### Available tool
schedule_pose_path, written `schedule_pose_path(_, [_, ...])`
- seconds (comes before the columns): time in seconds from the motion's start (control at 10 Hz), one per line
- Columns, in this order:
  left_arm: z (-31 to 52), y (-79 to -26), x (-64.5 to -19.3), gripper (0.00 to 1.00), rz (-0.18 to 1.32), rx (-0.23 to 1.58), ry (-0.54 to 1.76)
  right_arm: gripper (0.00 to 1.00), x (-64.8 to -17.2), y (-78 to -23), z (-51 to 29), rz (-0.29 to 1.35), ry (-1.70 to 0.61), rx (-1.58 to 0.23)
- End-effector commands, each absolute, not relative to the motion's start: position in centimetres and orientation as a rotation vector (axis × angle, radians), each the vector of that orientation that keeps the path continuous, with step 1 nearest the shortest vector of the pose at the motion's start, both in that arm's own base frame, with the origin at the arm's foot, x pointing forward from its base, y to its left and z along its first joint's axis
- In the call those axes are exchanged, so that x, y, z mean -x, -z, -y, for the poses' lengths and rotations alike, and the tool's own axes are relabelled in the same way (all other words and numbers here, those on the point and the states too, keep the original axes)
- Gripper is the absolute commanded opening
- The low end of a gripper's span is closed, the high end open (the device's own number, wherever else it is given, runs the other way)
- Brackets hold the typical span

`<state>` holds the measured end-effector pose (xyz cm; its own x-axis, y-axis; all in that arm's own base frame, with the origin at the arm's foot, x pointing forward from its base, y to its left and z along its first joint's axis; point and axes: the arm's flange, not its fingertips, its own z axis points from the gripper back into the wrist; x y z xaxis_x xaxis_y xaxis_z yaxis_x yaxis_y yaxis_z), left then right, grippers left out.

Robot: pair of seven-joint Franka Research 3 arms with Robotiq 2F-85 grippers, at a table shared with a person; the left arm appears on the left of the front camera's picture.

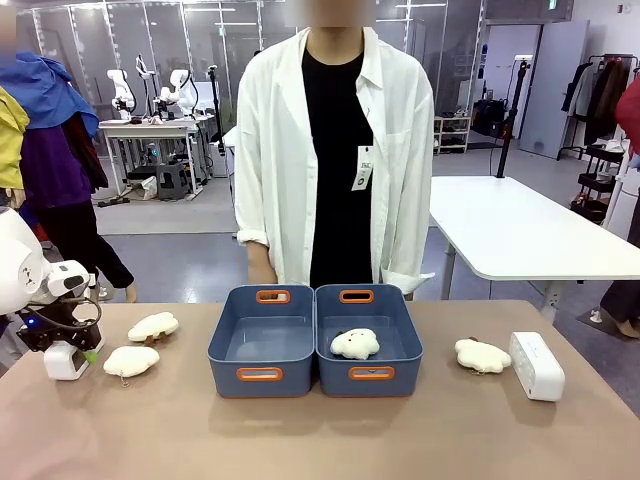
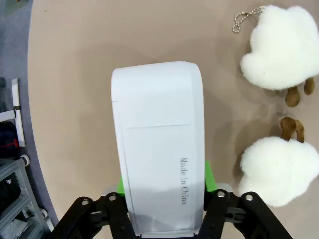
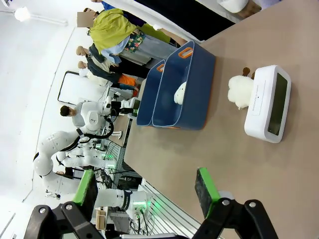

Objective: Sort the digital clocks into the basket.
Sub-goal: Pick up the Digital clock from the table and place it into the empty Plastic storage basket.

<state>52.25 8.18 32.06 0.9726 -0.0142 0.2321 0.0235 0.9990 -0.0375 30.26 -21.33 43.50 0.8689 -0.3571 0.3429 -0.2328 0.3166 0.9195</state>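
The left gripper (image 2: 164, 183) has its fingers (image 2: 121, 185) closed on one of the two digital clocks, the green pads pressing the long sides of the held clock (image 2: 157, 134) near its end. The left wrist view shows the "Made in China" print on the clock's white back, and, at 1 and 4 o'clock from the grip, two plush toys with brown feet, one with a bead chain. In the front view this arm reaches in at 9 o'clock of the desk (image 1: 300, 430), wrist pointing straight down; whether the clock rests on the desk or sits just off it cannot be told.

The right gripper (image 3: 144, 186) has its fingers spread wide with nothing between them, tilted above the desk. At 1 o'clock from them lies the second clock (image 3: 266, 103), dark display facing sideways, a plush toy just beside it. The front view places that clock at 3 o'clock of the desk.

Two blue bins stand side by side in the middle: the left basket (image 1: 228, 345) and the right basket (image 1: 405, 345). The plush toys number four: two at 9 o'clock near the held clock, one inside the right basket, one by the second clock. A person (image 1: 335, 150) in a white shirt stands at 12 o'clock.
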Motion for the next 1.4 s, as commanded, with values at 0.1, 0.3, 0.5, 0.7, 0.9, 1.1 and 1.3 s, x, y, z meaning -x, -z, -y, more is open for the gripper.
schedule_pose_path(0.1, [-8.9, -32.1, -51.3, 0.0, 0.268, 0.014, 0.018, 1.0, -30.1, -43.8, 21.2, 0.558, 0.075, -1.271])
schedule_pose_path(0.3, [-9.2, -33.1, -50.8, 0.0, 0.28, 0.026, 0.011, 1.0, -30.1, -43.8, 21.2, 0.558, 0.075, -1.271])
schedule_pose_path(0.5, [-11.1, -37.9, -48.7, 0.0, 0.264, 0.137, 0.02, 1.0, -30.1, -43.8, 21.2, 0.558, 0.075, -1.271])
schedule_pose_path(0.7, [-19.0, -43.7, -42.1, 0.0, 0.227, 0.263, 0.063, 1.0, -30.1, -43.8, 21.2, 0.558, 0.075, -1.271])
schedule_pose_path(0.9, [-29.0, -46.7, -32.7, 0.0, 0.185, 0.432, 0.059, 1.0, -30.1, -43.8, 21.2, 0.558, 0.075, -1.271])
schedule_pose_path(1.1, [-33.3, -46.9, -27.8, 0.0, 0.3, 0.53, 0.015, 1.0, -30.1, -43.8, 21.2, 0.558, 0.075, -1.271])
schedule_pose_path(1.3, [-34.6, -46.6, -26.5, 0.0, 0.371, 0.578, 0.004, 1.0, -30.1, -43.8, 21.2, 0.558, 0.075, -1.271])
